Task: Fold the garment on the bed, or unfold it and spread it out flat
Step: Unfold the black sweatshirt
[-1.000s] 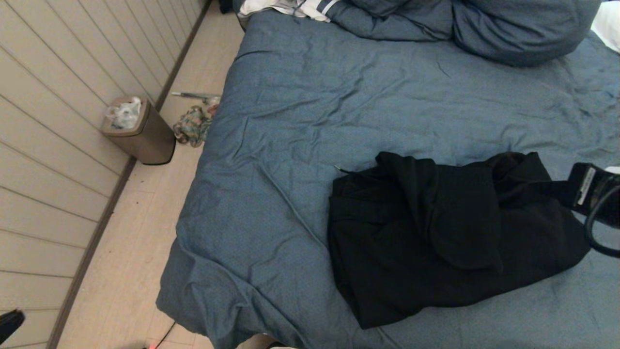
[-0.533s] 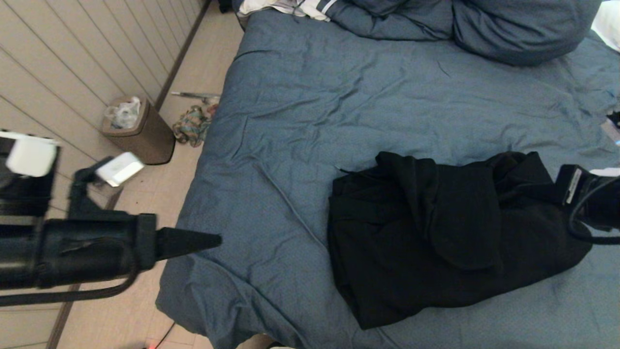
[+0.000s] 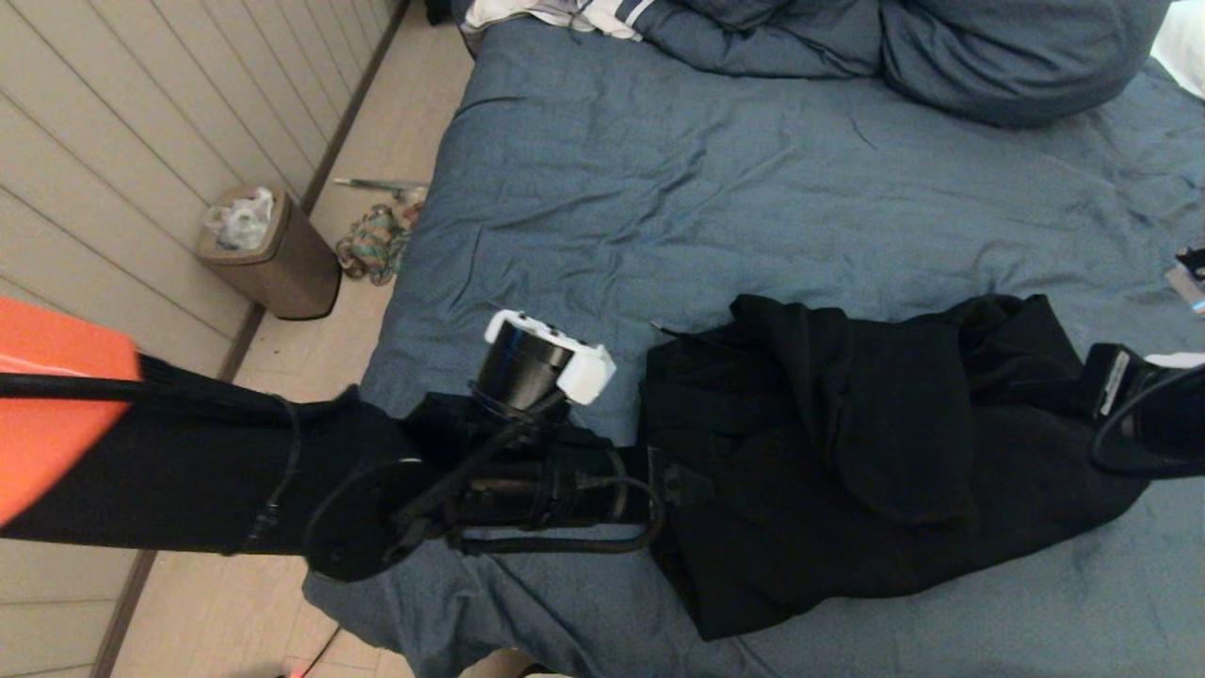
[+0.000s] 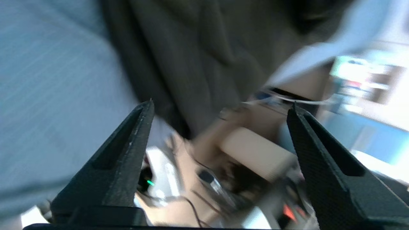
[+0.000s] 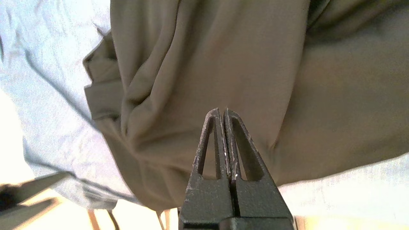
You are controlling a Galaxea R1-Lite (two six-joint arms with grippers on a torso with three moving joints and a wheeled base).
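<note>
The garment point(image 3: 875, 461), a black hooded sweatshirt, lies bunched in thick folds on the near right part of the bed point(image 3: 659, 207). My left arm reaches in from the left, and my left gripper point(image 3: 682, 485) is at the garment's left edge. In the left wrist view the left gripper point(image 4: 220, 110) is open wide with nothing between its fingers, and the garment point(image 4: 191, 57) lies just beyond them. My right arm point(image 3: 1134, 414) hovers at the garment's right edge. The right gripper point(image 5: 222, 110) is shut, its tips over the garment point(image 5: 223, 64), holding nothing.
Blue pillows point(image 3: 988, 56) and a white striped cloth point(image 3: 565, 14) lie at the bed's head. On the floor to the left stand a brown bin point(image 3: 273, 254) and a multicoloured rag point(image 3: 372, 245), next to the panelled wall. The bed's near left corner point(image 3: 377, 565) drops off close to my left arm.
My left arm swung in from the left to the garment's left edge, and its gripper opened wide. The right arm barely moved and the garment kept its shape.
</note>
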